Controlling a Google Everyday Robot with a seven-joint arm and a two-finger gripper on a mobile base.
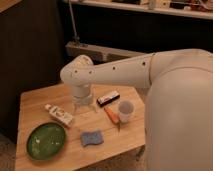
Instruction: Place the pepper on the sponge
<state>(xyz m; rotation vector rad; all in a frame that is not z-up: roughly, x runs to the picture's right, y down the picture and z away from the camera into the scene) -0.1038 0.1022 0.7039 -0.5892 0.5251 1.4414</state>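
I am looking over my wooden table [35, 102] from the left side to the right.

The round green plate [46, 141] is sitting near the left corner, and nothing is lying on it. Just past it, a white tube [59, 115] is lying flat on the wood.

My pincer [84, 104] is hanging under my white arm [112, 71], high above the table, between the tube and the black-and-red bar [108, 98]. I cannot tell if it is open or closed, but it is not holding the pepper.

The sponge [92, 138] is lying near the front edge, and its top is showing bare.

The pepper [112, 116] is lying on the wood, up and to the right of the sponge (near it, but not touching). It is sitting just beside the white cup [125, 110]. I am seeing nothing inside the cup, though I cannot see right down to the bottom.

So the job is not looking done to me. The pepper is on the table, and getting it onto the sponge is what is left.
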